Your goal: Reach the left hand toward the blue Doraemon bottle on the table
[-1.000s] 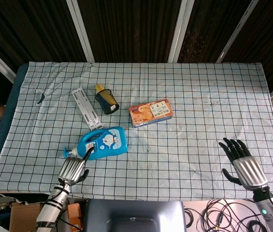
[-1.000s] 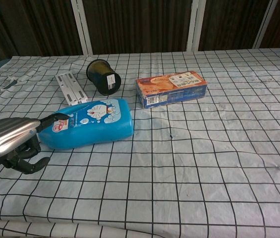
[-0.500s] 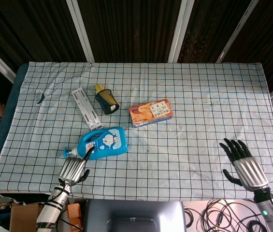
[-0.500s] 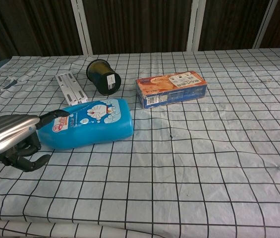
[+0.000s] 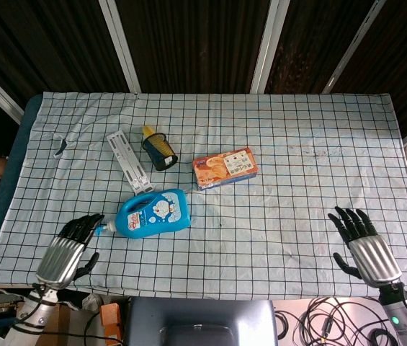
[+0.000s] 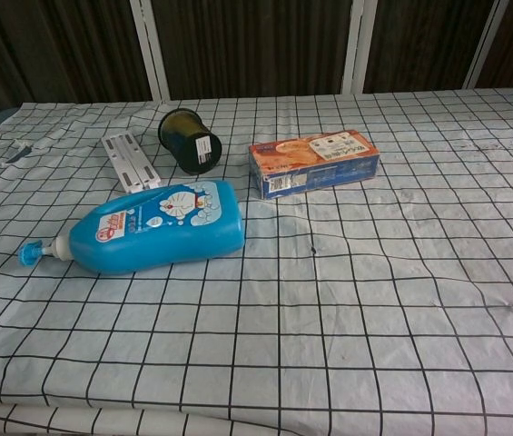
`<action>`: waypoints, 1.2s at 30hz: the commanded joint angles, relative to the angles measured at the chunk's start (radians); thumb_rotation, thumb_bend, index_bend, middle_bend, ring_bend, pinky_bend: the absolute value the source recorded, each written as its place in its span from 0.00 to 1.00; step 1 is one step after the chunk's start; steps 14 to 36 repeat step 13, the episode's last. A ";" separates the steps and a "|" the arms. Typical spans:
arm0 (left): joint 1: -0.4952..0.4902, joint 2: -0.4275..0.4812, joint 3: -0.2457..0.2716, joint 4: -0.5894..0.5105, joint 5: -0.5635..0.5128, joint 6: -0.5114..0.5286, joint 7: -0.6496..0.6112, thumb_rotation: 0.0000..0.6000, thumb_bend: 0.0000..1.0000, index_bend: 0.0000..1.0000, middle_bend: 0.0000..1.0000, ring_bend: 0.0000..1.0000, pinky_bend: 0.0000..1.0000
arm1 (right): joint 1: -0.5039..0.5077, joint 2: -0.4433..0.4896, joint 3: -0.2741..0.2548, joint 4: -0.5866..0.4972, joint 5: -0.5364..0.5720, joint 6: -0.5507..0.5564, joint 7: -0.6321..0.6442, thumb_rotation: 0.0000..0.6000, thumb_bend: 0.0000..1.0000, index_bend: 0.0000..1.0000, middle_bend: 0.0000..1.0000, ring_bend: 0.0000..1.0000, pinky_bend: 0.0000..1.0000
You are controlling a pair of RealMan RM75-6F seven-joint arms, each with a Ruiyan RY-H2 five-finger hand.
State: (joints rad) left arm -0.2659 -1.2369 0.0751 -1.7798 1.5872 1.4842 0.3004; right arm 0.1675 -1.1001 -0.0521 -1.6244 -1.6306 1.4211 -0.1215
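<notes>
Only my head view shows the hands; the chest view catches neither. My left hand [image 5: 66, 249] sits with fingers spread and empty, fingertips just short of the cap of the glossy blue plastic Doraemon bottle [image 5: 153, 214], which lies on its side just ahead and to the right of it on the wrinkled checked cloth [image 5: 275, 144]. Its long axis runs cap-first toward that hand. My right hand [image 5: 361, 241] rests spread, far off.

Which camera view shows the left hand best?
The head view: the left hand shows near the table's front-left corner, fingers apart, close to the spout of the blue Doraemon bottle. The chest view shows the bottle but not this hand.
</notes>
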 commanded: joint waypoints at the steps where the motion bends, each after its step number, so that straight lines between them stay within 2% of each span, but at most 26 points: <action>1: 0.210 0.129 0.106 0.152 0.054 0.245 -0.248 1.00 0.36 0.00 0.00 0.00 0.00 | -0.039 0.017 -0.003 -0.042 0.001 0.046 -0.074 1.00 0.30 0.00 0.00 0.00 0.00; 4: 0.256 0.082 0.090 0.230 0.014 0.271 -0.345 1.00 0.38 0.00 0.00 0.00 0.00 | -0.082 -0.003 -0.006 -0.020 0.018 0.094 -0.095 1.00 0.30 0.00 0.00 0.00 0.00; 7: 0.256 0.080 0.086 0.257 0.027 0.253 -0.344 1.00 0.39 0.00 0.00 0.00 0.00 | -0.106 -0.032 0.000 0.021 0.030 0.122 -0.078 1.00 0.30 0.00 0.00 0.00 0.00; 13: 0.251 0.093 0.087 0.249 0.047 0.204 -0.351 1.00 0.40 0.00 0.00 0.00 0.00 | -0.107 -0.032 0.007 0.032 0.027 0.114 -0.059 1.00 0.30 0.00 0.00 0.00 0.00; 36: 0.251 0.093 0.087 0.249 0.047 0.204 -0.351 1.00 0.40 0.00 0.00 0.00 0.00 | -0.107 -0.032 0.007 0.032 0.027 0.114 -0.059 1.00 0.30 0.00 0.00 0.00 0.00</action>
